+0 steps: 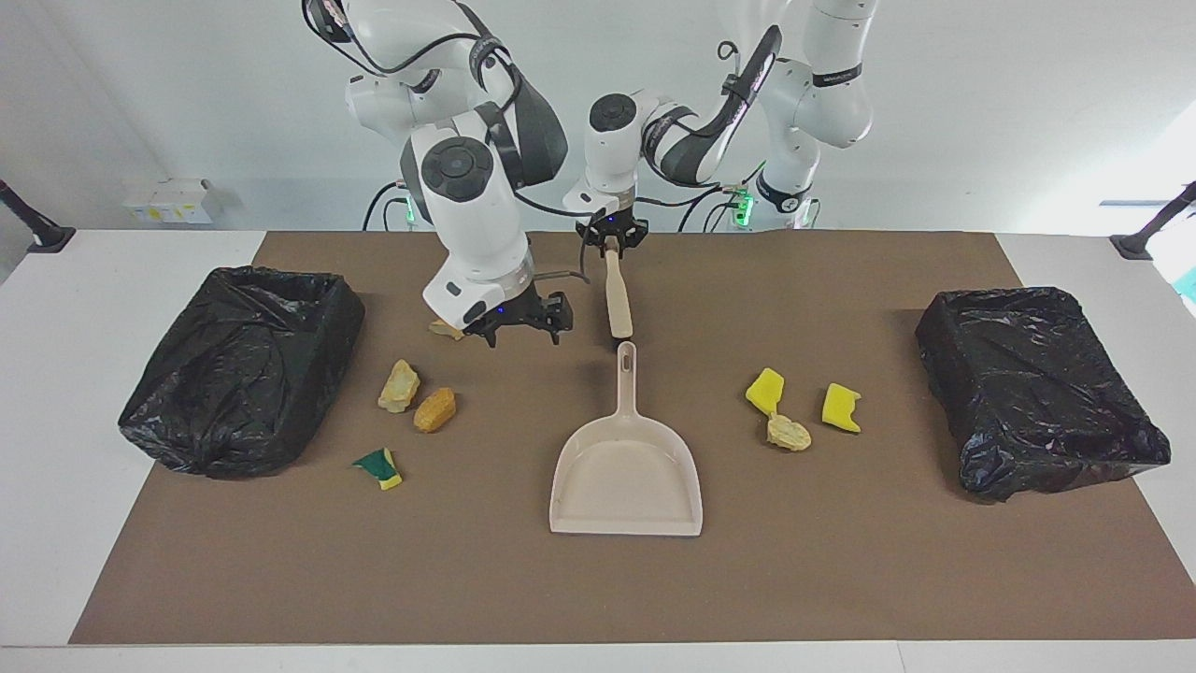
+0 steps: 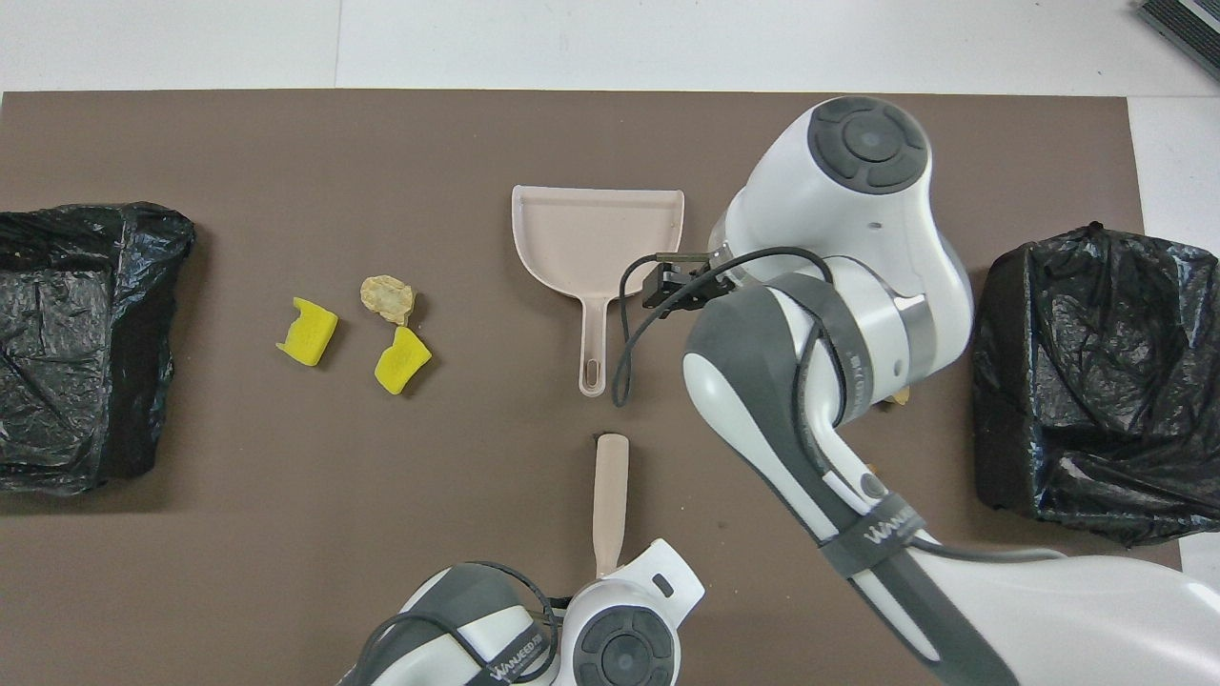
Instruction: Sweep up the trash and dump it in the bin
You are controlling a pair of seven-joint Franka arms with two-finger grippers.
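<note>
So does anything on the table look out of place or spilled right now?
Only the trash stands out: sponge bits and bread-like chunks lie loose on the mat in two groups, one toward each bin. The dustpan lies flat mid-table. The left gripper is shut on the brush.

The setting is a robotics laboratory, not a home or a shop. 2 white robot arms (image 1: 467,215) stand mounted at one edge of a white table (image 1: 56,393), with cables and green indicator lights at their bases. A plain brown mat (image 1: 598,579) covers the work surface. 2 bins lined with black bags (image 1: 243,365) sit at the ends of the mat. The wall (image 1: 981,93) by the arms is bare and white. Black stand feet (image 1: 1145,238) rest at the table corners.
</note>
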